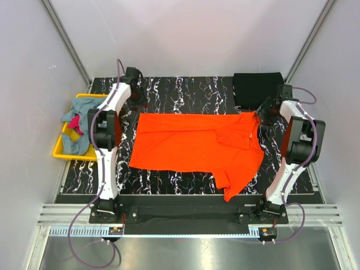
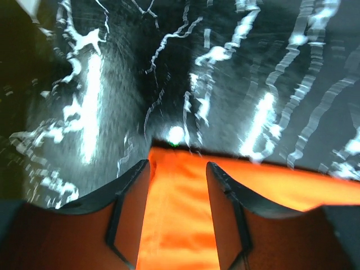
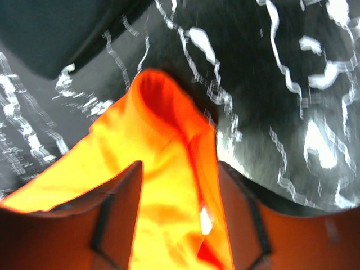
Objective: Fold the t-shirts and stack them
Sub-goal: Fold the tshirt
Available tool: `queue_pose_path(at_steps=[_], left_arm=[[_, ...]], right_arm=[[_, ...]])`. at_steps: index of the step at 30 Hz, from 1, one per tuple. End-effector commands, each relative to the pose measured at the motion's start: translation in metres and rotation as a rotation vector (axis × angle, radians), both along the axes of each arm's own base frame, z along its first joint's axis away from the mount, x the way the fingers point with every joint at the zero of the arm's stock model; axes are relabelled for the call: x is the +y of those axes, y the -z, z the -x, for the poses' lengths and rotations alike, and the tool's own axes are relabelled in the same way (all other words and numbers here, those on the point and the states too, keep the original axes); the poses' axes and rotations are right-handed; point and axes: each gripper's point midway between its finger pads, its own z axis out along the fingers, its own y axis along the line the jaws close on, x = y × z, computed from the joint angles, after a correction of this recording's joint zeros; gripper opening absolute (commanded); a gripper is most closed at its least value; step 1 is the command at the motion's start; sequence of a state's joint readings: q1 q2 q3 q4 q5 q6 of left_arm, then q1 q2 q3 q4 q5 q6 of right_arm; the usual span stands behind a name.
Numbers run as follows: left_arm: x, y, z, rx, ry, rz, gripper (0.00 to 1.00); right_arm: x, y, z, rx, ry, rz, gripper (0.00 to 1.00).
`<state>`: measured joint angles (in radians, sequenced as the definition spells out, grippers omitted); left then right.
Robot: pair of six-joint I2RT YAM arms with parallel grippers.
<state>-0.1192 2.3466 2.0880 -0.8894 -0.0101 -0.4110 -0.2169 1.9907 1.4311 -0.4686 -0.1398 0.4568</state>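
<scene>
Top external view: black white-veined table (image 1: 185, 93) fills the work area.

Orange t-shirt (image 1: 191, 143) spread across table centre, mostly flat. One sleeve folded in over the body toward the right; lower right part hangs down toward the near edge.

Yellow bin (image 1: 58, 151) at left table edge, beside left arm. Grey-blue t-shirt (image 1: 79, 142) heaped in it and spilling over the rim; a bit of magenta t-shirt (image 1: 75, 127) shows within the heap.

Black t-shirt (image 1: 256, 87) folded, lying at far right corner, well apart from the bin, near the orange shirt's far right corner.

Left gripper (image 2: 177, 166) at orange shirt's far left edge. Left wrist view: fingers spread, astride the hem, cloth lying flat between them; released.

Right gripper (image 3: 180, 166) at orange shirt's far right corner. Right wrist view: fingers apart, a raised ridge of orange cloth bunched between them. Cloth is not pinched, only lying there.
</scene>
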Motion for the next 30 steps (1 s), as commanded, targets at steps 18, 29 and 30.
queue_pose_path(at_steps=[18,29,30], left_arm=[[-0.011,-0.109,0.217,-0.212,-0.447,0.187,0.47],[0.012,-0.025,0.287,0.009,-0.764,0.131,0.44],[0.012,-0.022,0.286,0.01,-0.768,0.129,0.44]], right_arm=[[0.134,-0.067,0.118,-0.013,-0.125,-0.124,0.64],[0.138,-0.08,0.134,-0.061,-0.155,-0.144,0.64],[0.139,-0.08,0.135,-0.059,-0.157,-0.147,0.64]])
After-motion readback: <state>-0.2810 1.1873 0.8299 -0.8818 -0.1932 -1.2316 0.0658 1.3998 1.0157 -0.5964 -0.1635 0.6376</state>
